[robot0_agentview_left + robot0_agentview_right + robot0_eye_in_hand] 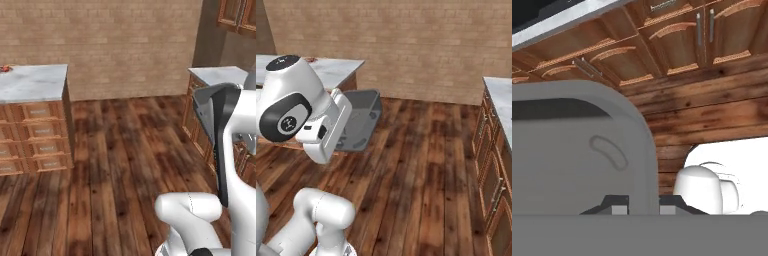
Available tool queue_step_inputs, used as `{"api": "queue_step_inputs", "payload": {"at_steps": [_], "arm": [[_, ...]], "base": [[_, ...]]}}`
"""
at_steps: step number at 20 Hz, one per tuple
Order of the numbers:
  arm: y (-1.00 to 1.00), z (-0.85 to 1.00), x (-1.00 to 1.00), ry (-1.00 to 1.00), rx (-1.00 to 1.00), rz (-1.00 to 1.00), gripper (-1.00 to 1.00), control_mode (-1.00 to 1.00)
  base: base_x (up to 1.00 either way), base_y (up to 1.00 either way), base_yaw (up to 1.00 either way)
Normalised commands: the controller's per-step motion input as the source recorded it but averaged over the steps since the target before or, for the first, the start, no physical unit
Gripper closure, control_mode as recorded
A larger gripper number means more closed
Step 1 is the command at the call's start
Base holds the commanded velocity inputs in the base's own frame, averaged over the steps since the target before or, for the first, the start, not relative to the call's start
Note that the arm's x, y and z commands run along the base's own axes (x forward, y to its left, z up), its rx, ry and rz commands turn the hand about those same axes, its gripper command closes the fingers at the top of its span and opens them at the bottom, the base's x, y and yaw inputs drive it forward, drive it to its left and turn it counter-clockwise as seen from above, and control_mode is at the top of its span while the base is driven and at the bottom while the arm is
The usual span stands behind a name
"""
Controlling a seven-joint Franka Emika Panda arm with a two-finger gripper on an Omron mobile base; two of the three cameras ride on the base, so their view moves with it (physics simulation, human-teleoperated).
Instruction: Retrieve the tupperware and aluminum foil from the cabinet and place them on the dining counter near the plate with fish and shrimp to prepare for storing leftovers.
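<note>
The white arm rises folded at the elbow, its wrist turned sideways, and the gripper (640,209) is clamped tight on the edge of the tupperware (577,150), carried tilted above the floor.

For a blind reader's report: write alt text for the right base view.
A white robot arm holds a shallow grey plastic container in its shut gripper, carried above a brown plank floor. Behind the arm a marble-topped counter stands before a brick wall, and wooden cupboards under another marble top line the right edge.
</note>
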Motion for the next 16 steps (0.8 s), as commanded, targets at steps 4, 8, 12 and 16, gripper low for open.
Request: {"api": "queue_step_inputs", "payload": {"at_steps": [4, 8, 12, 16], "arm": [[0.00, 0.00, 0.00, 0.00, 0.00, 0.00, 1.00, 1.00], [0.00, 0.00, 0.00, 0.00, 0.00, 0.00, 1.00, 1.00], [0.00, 0.00, 0.00, 0.00, 0.00, 0.00, 1.00, 1.00], [0.00, 0.00, 0.00, 0.00, 0.00, 0.00, 1.00, 1.00]], "base": [[1.00, 0.00, 0.31], [1.00, 0.00, 0.29], [1.00, -0.08, 0.35], [1.00, -0.27, 0.36]]}}
